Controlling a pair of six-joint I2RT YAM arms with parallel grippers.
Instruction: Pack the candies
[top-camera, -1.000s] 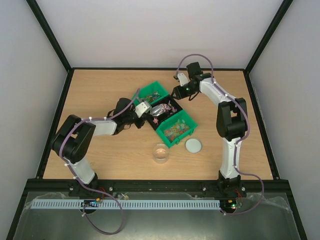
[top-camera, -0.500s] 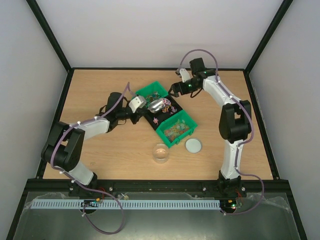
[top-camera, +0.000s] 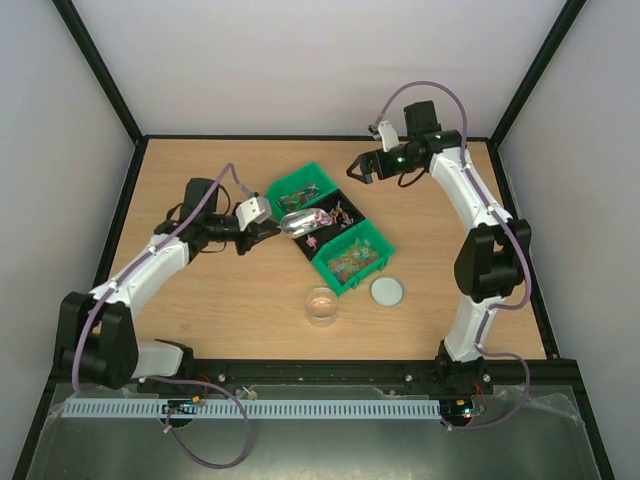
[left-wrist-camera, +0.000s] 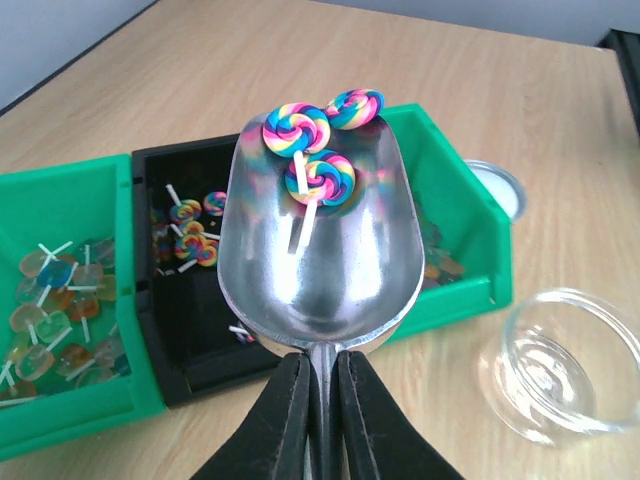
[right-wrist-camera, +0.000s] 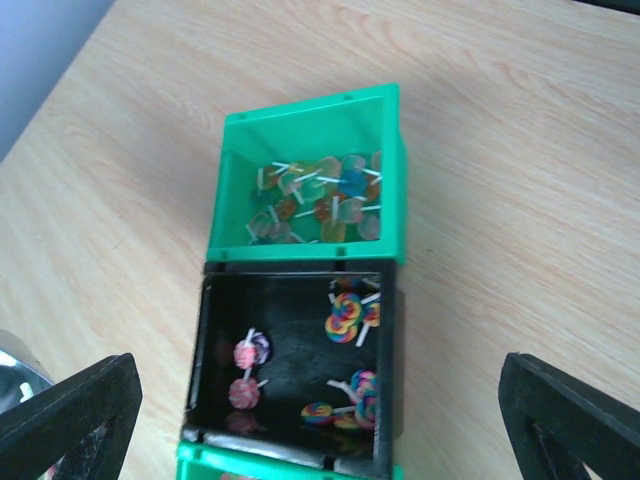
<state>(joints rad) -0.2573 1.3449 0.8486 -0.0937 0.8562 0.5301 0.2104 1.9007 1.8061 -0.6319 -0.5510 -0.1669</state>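
From above, the left tool (top-camera: 266, 228) is clamped on the handle of a metal scoop (top-camera: 303, 219), whose long axis runs left to right with the bowl pointing right, over the left edge of the black bin (top-camera: 335, 212). That bin sits between a far green bin (top-camera: 300, 185) and a near green bin (top-camera: 338, 273), the three touching in a diagonal row on the worktop (top-camera: 200, 300); the candies (top-camera: 352, 258) show as a mixed-colour heap in the near green bin. A clear jar (top-camera: 322, 305) stands upright just in front of the row, a round lid (top-camera: 387, 291) beside it. The right tool (top-camera: 358, 170) hangs beyond the far bin with its jaws apart. In the left wrist view, the fingers (left-wrist-camera: 285, 420) pinch the scoop (left-wrist-camera: 320, 260) handle narrowly; three swirl candies (left-wrist-camera: 318, 175) lie near the bowl's front lip, heads toward the lip, and the two sticks that show run back along the scoop's length toward the handle. More lie scattered in the black bin (left-wrist-camera: 175, 340) and in the green bin (left-wrist-camera: 60, 420) to its left, sticks pointing every way. The jar (left-wrist-camera: 560, 360) is at lower right. In the right wrist view, the right tool (right-wrist-camera: 320, 420) is spread wide and holds nothing, looking down on the green bin (right-wrist-camera: 300, 125) of translucent candies (right-wrist-camera: 315, 195) and the black bin (right-wrist-camera: 290, 400), where swirl ones lie in small clusters.
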